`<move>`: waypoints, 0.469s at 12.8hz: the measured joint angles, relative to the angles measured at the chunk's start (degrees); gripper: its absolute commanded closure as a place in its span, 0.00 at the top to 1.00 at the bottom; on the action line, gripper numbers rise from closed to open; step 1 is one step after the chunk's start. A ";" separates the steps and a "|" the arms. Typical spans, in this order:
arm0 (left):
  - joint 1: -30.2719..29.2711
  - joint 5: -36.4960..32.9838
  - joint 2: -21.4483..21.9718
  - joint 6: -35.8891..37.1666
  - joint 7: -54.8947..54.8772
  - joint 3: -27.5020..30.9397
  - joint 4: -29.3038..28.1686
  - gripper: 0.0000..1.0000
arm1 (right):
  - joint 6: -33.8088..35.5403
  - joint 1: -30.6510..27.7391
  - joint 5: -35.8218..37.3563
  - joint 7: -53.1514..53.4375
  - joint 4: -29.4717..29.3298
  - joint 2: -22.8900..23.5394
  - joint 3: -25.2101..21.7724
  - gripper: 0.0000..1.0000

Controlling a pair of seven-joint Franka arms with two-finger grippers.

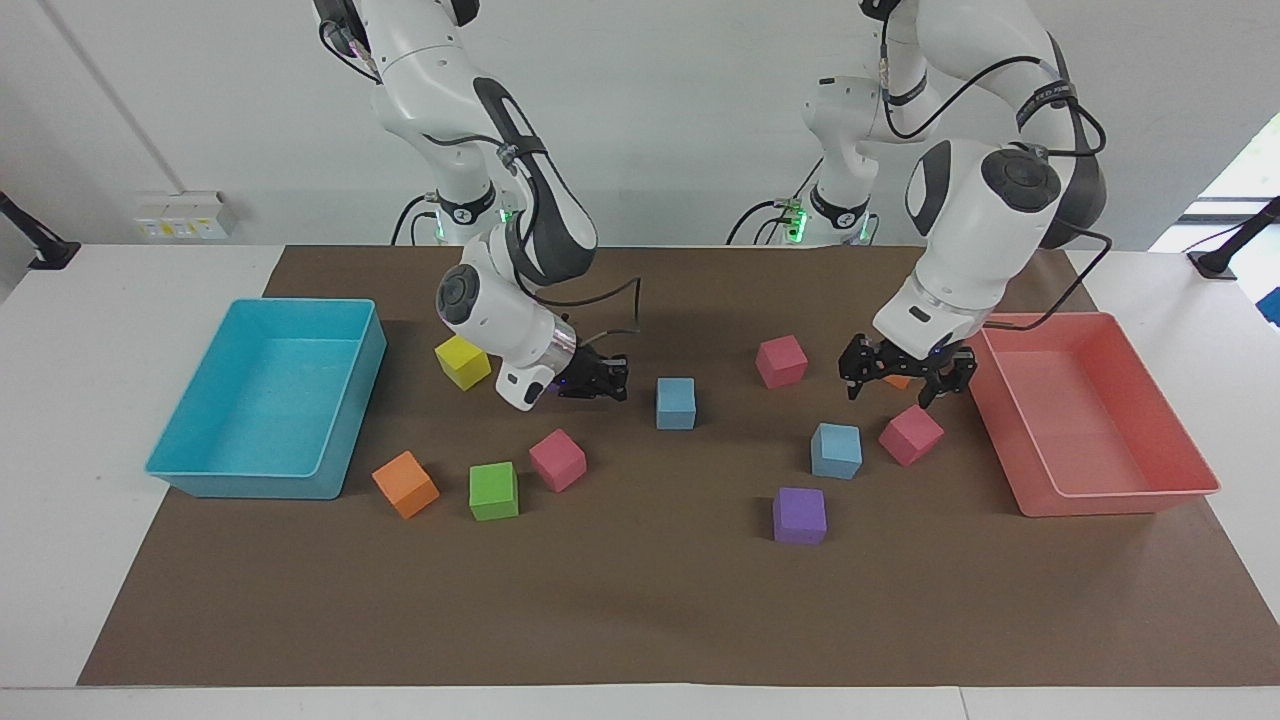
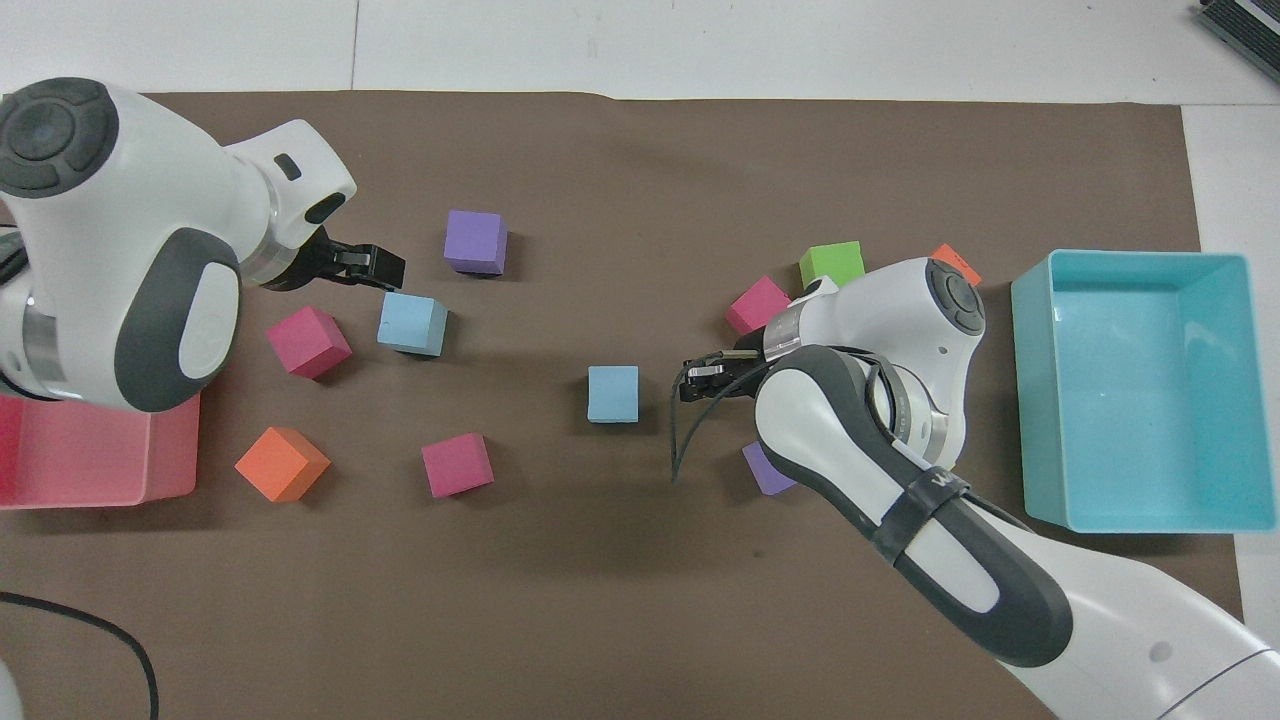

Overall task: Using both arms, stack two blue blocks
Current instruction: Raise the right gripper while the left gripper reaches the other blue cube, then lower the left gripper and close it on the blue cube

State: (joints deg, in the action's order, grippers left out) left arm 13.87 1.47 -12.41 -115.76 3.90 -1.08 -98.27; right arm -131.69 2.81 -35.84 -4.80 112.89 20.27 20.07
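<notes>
Facing view: two white arms work over a brown mat (image 1: 640, 600) strewn with coloured cubes.
Right gripper (image 1: 612, 380): low over the mat, fingertips together, nothing between them; it points toward the central blue block (image 1: 676, 403).
Central blue block: just beside the right gripper's tips, toward the left arm's end, a small gap between them; flat on the mat.
Left gripper (image 1: 908, 377): fingers spread apart and empty, hanging above the mat beside the pink tray (image 1: 1190, 470).
Second blue block (image 1: 836, 450): on the mat, below the left gripper and a little nearer the robots than the spot it hangs over, not touched.
Magenta cube (image 1: 911, 434): just beside the second blue block, almost under the left gripper.
Orange cube (image 1: 897, 381): mostly hidden by the left gripper.
Overhead view: the left gripper (image 2: 372, 267) covers the mat next to the second blue block (image 2: 412, 324); the right gripper (image 2: 702, 377) sits beside the central blue block (image 2: 613, 393).
Stack: the two blue blocks lie well apart, neither lifted.
</notes>
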 measured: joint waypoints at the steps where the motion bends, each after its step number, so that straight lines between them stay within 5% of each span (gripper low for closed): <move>1: 0.35 0.00 -0.40 -2.16 0.51 -0.03 -1.70 1.00 | -0.10 0.00 -1.08 -1.07 0.33 0.28 0.00 0.00; 6: 1.24 0.00 -2.35 -10.15 2.96 -0.09 -7.54 1.00 | -0.15 0.00 -2.58 -2.76 0.84 1.03 -0.03 0.00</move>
State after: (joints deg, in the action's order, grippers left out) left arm 15.11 1.46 -14.76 -125.91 6.86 -1.17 -105.82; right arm -131.84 2.81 -38.42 -7.56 113.73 21.30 20.04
